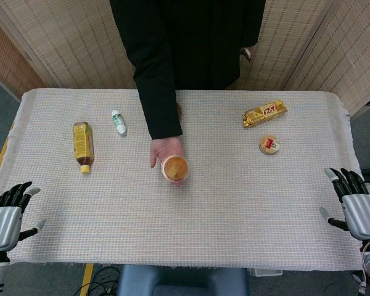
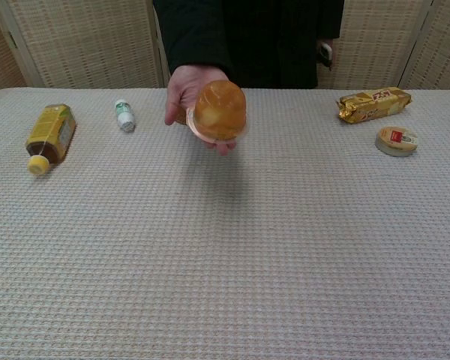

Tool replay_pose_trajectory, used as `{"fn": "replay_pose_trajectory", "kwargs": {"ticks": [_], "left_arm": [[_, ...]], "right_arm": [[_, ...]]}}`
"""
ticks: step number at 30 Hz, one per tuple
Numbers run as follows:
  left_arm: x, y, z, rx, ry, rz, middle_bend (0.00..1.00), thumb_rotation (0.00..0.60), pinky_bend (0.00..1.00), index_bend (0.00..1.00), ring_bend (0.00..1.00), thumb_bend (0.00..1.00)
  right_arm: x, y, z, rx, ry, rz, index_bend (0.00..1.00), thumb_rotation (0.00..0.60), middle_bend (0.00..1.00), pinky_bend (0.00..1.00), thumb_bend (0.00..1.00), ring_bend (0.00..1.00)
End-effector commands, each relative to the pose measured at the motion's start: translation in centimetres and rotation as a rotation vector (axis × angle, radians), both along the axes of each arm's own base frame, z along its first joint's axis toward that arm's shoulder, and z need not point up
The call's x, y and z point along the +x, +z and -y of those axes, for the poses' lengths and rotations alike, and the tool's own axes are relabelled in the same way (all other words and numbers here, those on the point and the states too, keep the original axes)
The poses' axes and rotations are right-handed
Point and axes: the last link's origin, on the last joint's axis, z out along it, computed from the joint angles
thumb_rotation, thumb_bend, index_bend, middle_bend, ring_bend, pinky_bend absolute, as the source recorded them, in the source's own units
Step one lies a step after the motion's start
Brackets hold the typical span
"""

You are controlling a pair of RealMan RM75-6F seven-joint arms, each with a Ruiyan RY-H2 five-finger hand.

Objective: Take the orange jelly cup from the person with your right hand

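We see the person's bare hand [image 2: 187,94] holding out the translucent orange jelly cup [image 2: 219,112] above the middle of the white waffle-weave tablecloth [image 1: 191,216]. At the far right lies a crinkled gold foil snack packet [image 1: 265,113] with red lettering too small for us to read, and just nearer, a small round tub with a red-and-white label [image 1: 269,145]. At the left lie an amber drink bottle with a yellow cap and label [image 1: 82,145] and a small white bottle with green print [image 1: 118,122]. Our grey metal left hand [image 1: 6,219] and right hand [image 1: 357,206] hover above the near corners, fingers spread, holding nothing.
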Motion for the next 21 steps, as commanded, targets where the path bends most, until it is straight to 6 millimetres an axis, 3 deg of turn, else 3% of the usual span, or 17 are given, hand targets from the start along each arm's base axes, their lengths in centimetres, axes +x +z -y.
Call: {"fn": "replay_pose_trajectory", "kwargs": {"ticks": [1, 14, 21], "left_arm": [[0.0, 0.0, 0.0, 0.0, 0.0, 0.001, 0.15, 0.6, 0.2, 0.25, 0.14, 0.23], [0.1, -0.1, -0.1, -0.005, -0.009, 0.003, 0.15, 0.6, 0.2, 0.25, 0.14, 0.23], [0.2, 0.1, 0.0, -0.002, -0.017, 0.007, 0.15, 0.6, 0.2, 0.25, 0.14, 0.23]], "right_arm": [[0.0, 0.0, 0.0, 0.0, 0.002, 0.0, 0.0, 0.6, 0.08, 0.03, 0.28, 0.0], [0.9, -0.3, 0.2, 0.011, 0.056, 0.006, 0.0, 0.6, 0.08, 0.03, 0.29, 0.0], [5.3, -1.5, 3.1, 0.102, 0.23, -0.026, 0.0, 0.6, 0.1, 0.03, 0.28, 0.0]]}}
